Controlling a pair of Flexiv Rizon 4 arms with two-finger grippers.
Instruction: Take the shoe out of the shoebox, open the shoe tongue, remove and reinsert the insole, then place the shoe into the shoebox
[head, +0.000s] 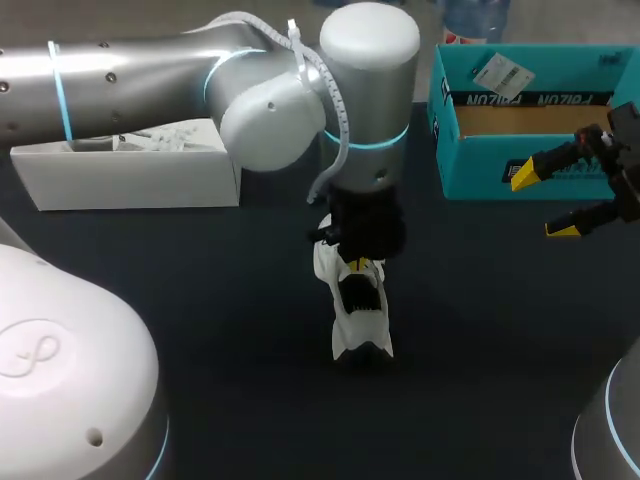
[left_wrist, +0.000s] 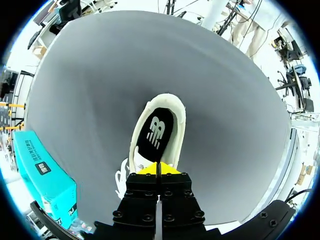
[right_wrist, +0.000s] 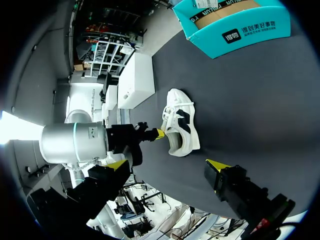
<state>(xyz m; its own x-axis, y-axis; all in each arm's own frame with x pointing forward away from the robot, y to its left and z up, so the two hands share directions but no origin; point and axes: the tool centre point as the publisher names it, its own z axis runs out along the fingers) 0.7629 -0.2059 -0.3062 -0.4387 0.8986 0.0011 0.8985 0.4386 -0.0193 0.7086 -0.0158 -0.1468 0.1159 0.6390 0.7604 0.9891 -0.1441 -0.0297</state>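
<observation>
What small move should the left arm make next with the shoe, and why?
Probably draw the left gripper back toward the laces, to lift the tongue, hidden beneath it. The shoe already stands on the table outside the shoebox, that gripper is shut at the lace end of its opening, the insole lies inside, and the right gripper hangs open near the box.

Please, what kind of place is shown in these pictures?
Probably a robotics test bench, not a shop: on a dark table, the left gripper pinches a white lace-up sneaker, and the right gripper hangs open near an open teal cardboard shoebox.
</observation>
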